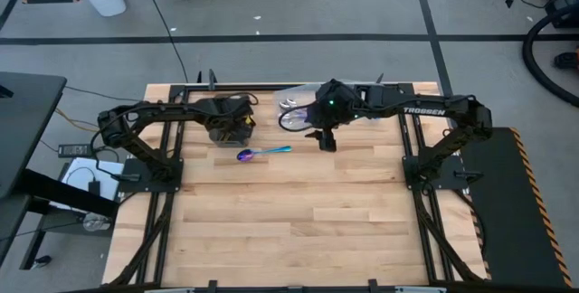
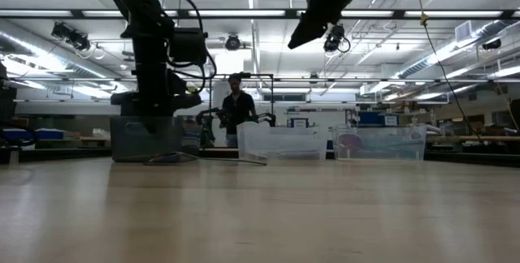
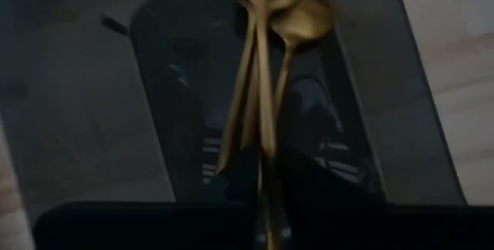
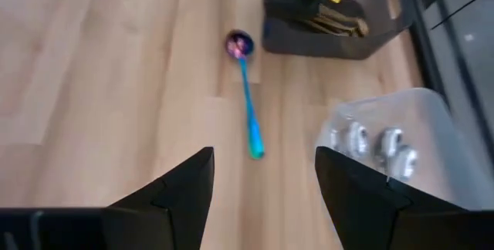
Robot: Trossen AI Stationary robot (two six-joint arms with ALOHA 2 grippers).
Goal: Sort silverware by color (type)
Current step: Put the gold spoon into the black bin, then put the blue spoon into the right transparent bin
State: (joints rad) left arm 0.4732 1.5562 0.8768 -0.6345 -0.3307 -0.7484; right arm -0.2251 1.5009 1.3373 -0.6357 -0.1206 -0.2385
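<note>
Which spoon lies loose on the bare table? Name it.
The iridescent blue-purple spoon, alone on the wood before the open right gripper; gold spoons sit in the dark tray, silver ones in a clear container.

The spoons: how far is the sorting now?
Mostly done, it seems. Silver spoons lie in a clear container. In hand: the left claw holds one gold spoon in the dark tray. Left: one rainbow spoon on the table; the open right claw hovers near it.

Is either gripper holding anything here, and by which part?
Left gripper holds one gold spoon by its handle in the dark tray. Right gripper is open, empty.
</note>
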